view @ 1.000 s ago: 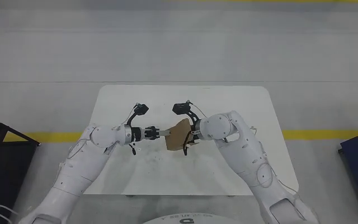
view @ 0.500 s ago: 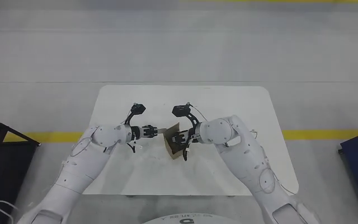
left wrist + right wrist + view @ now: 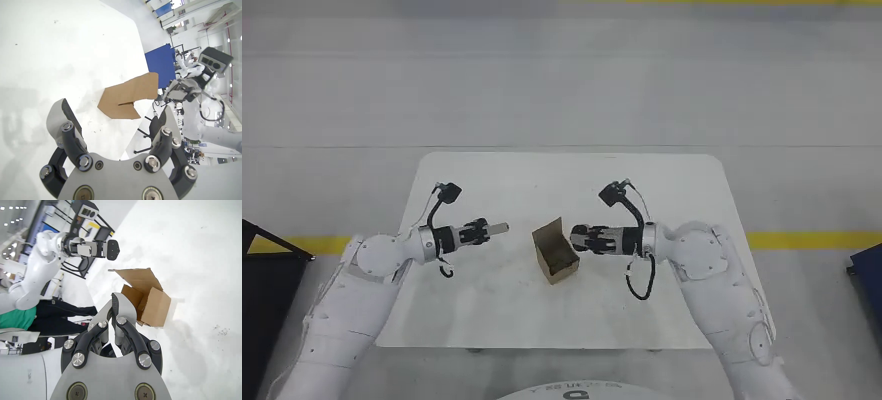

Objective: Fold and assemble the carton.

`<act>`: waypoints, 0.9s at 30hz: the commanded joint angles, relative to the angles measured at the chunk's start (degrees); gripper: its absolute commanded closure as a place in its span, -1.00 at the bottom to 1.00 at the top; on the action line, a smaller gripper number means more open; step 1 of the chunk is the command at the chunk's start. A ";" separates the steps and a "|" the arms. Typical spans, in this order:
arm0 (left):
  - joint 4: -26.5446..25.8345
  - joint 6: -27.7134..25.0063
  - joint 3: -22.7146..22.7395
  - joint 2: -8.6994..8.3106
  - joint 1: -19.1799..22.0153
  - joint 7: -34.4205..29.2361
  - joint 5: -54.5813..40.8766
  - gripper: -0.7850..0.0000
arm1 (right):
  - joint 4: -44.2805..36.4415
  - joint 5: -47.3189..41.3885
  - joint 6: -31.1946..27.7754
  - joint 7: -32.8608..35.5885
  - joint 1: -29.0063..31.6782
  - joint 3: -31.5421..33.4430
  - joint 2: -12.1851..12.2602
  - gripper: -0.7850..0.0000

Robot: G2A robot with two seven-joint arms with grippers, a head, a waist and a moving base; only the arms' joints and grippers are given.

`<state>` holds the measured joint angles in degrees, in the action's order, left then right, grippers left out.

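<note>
1. Small brown cardboard carton point(image 3: 555, 252) resting near the middle of the white worktop point(image 3: 672, 180), between the two arms. Partly formed: walls up, mouth open, one long flap point(image 3: 138, 277) standing free above it.
2. Right gripper point(image 3: 578, 240) just beside the carton, fingers point(image 3: 125, 308) pressed together on nothing. Left gripper point(image 3: 500, 228) well apart on the other side, fingers point(image 3: 58, 117) spread wide and empty.
3. Probably at the flap-closing step. Best done by steadying one wall with the right gripper while pushing the flap over along its crease with the left. Go slowly, so as not to slide or tip so light a box.
4. Counted: one carton, two grippers, one worktop.
</note>
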<state>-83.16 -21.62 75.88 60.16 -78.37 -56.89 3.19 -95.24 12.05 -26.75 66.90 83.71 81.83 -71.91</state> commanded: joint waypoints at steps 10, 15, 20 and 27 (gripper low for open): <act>-2.86 -1.78 4.21 -0.97 -5.22 -1.78 -5.40 -1.00 | 8.87 -15.17 -3.91 6.73 -3.69 0.45 1.01 1.00; -2.86 -1.78 4.21 -0.97 -5.22 -1.78 -5.40 -1.00 | 13.78 -11.30 4.81 6.43 -8.65 -3.69 0.83 1.00; -4.37 -0.28 2.39 -0.92 -5.27 -0.47 -0.95 -1.00 | 24.67 -13.09 7.81 10.89 -16.90 -9.03 0.26 1.00; -7.12 3.90 -5.62 -0.27 -2.06 0.61 11.97 -1.00 | 33.80 -12.18 8.70 13.27 -23.70 -14.29 -0.34 1.00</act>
<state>-90.13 -18.32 71.65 59.73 -81.05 -56.77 13.34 -62.43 -0.36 -18.46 80.43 60.71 68.21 -72.17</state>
